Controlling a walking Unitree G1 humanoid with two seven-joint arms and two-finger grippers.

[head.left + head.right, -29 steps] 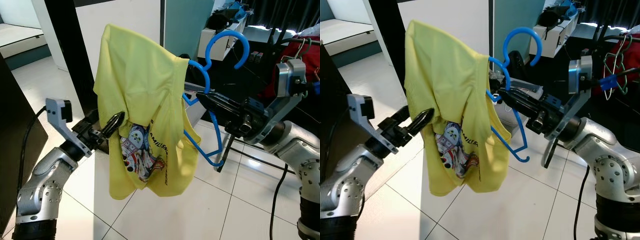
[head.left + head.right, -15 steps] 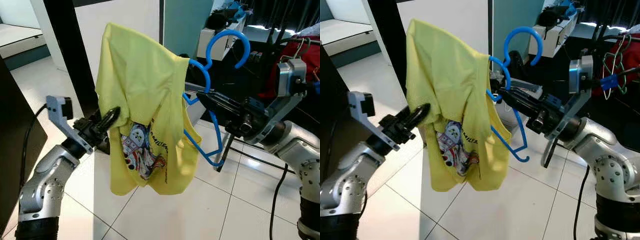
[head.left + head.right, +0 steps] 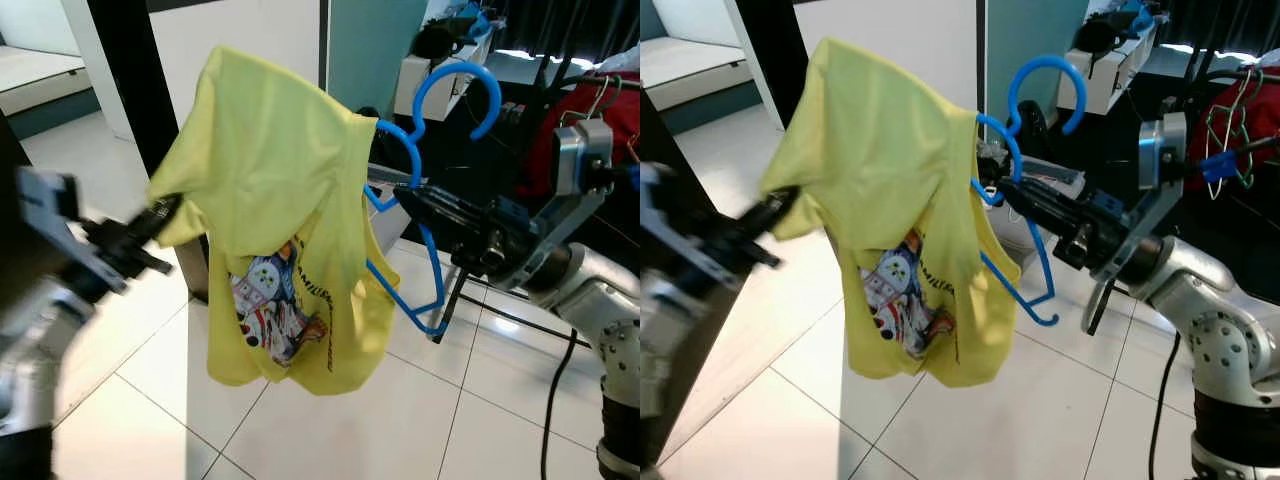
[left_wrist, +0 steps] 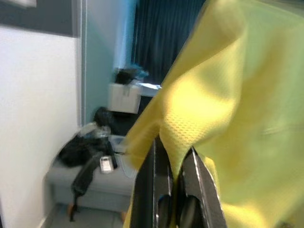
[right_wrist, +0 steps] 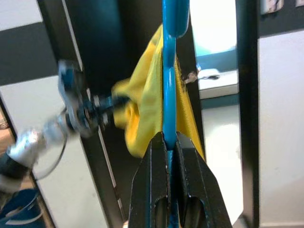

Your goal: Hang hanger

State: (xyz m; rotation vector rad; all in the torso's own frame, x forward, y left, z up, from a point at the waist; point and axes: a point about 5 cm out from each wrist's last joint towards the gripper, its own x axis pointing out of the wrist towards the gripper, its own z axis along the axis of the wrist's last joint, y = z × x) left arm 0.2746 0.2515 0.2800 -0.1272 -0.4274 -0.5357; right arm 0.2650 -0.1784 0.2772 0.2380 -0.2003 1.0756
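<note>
Right gripper (image 3: 415,190): two long black fingers pressed together on the blue plastic hanger (image 3: 425,170), pinching its thin bar just below the hook; the wrist view shows the bar clamped between them.
Blue plastic hanger: held up in the air right of centre, hook curling upward on the far side, lower bar sloping down to the near right of the gripper.
Yellow mesh T-shirt with a cartoon print (image 3: 280,220): draped over the hanger's left half, hanging down left of the right gripper, print low on the front.
Left gripper (image 3: 160,212): blurred, at the shirt's left edge; its fingers (image 4: 156,190) are closed on a fold of the yellow cloth, drawing it out to the left.
Floor: white glossy tiles (image 3: 330,430) below the shirt.
Far right: red garment on a dark rack (image 3: 590,110).
</note>
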